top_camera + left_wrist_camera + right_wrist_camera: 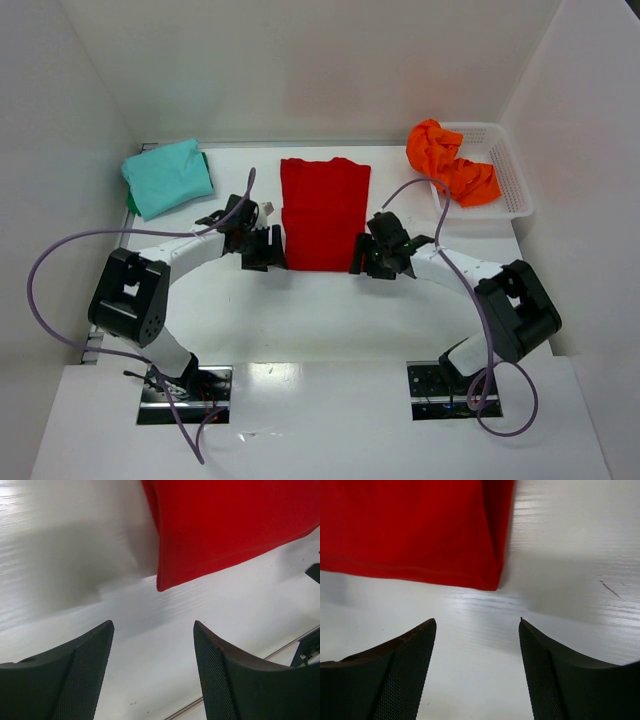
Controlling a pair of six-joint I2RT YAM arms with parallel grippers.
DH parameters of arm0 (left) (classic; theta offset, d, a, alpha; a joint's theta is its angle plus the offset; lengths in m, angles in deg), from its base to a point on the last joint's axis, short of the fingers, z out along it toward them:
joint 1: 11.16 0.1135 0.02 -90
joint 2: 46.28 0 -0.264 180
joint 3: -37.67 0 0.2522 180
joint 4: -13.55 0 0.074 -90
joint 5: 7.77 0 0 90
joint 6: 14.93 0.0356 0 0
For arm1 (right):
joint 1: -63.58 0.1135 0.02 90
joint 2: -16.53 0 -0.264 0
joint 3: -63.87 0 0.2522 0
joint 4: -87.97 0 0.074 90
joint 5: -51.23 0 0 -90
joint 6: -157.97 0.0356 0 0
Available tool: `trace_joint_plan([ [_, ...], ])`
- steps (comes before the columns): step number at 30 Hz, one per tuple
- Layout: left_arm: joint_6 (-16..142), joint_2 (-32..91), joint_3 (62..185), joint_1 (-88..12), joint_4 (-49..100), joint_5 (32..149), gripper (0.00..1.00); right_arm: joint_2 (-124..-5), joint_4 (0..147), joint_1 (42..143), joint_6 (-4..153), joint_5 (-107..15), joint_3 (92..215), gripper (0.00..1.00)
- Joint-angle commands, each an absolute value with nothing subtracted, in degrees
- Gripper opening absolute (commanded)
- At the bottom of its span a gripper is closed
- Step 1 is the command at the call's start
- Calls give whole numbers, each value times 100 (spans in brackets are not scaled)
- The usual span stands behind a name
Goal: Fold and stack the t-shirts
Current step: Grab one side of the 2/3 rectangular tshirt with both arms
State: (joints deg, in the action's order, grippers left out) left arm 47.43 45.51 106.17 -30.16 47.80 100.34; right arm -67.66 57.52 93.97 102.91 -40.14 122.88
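Fold step on red shirt (322, 212): left gripper (152, 626) and right gripper (477, 622) both spread, poised at near corners; next, likely pinch the hem.

Bright, even overhead light; soft shadows, faint glare.

We find the spread t-shirt (322, 212) flat on the counter (300, 315) between our left hand (268, 250) and right hand (362, 257), one near corner just ahead of each. Beyond and outward of our left hand lies the folded t-shirt (167, 177). Beyond and outward of our right hand, the crumpled t-shirt (450, 165) hangs over the mesh basket (512, 180).
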Motion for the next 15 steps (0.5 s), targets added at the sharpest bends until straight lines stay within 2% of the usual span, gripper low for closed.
trace_joint_plan([
  [1, 4650, 4723, 10759, -3085, 4445, 10236, 73, -6926, 5909, 9407, 10401, -3649, 12316, 72],
  [8, 4702, 5093, 11145, -3085, 4445, 10149, 73, -7347, 6147, 9407, 10462, -3526, 12421, 57],
  [15, 4817, 5558, 11409, -3085, 4445, 9875, 70, -7540, 6454, 9407, 10515, -3420, 12491, 56],
])
